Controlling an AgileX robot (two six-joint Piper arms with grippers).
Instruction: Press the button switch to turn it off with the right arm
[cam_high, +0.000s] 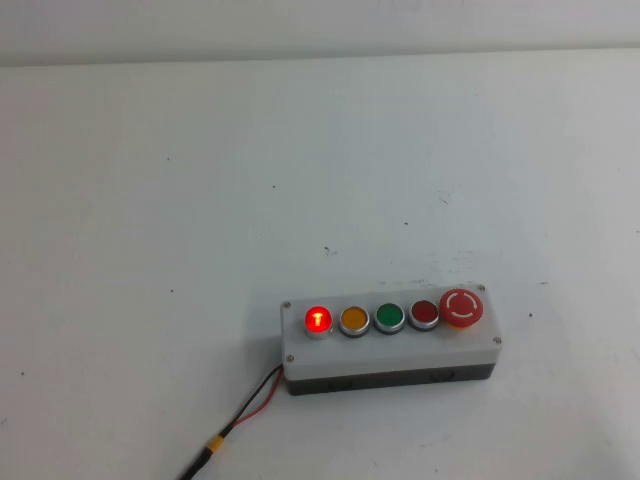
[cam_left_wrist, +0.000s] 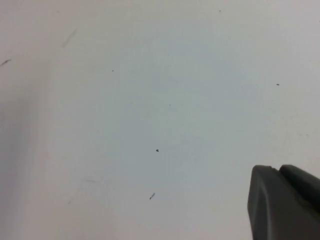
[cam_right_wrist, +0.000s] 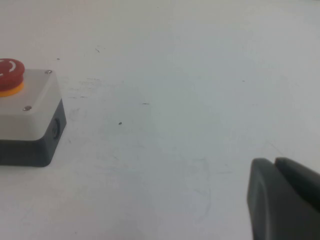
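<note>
The button switch (cam_high: 318, 320) is the small bright-red button, lit, at the left end of the row on the white-and-grey box (cam_high: 390, 352), near the table's front. Neither arm shows in the high view. My right gripper (cam_right_wrist: 274, 161) is shut and empty, low over bare table to the side of the box's end (cam_right_wrist: 37, 112) with the large red mushroom button (cam_right_wrist: 10, 72); the button switch is out of the right wrist view. My left gripper (cam_left_wrist: 277, 169) is shut and empty over bare table.
The row also holds a yellow button (cam_high: 354, 320), a green button (cam_high: 389, 318), a darker red button (cam_high: 424, 314) and the mushroom button (cam_high: 463, 307). Red and black wires (cam_high: 245, 410) run from the box's left end to the front edge.
</note>
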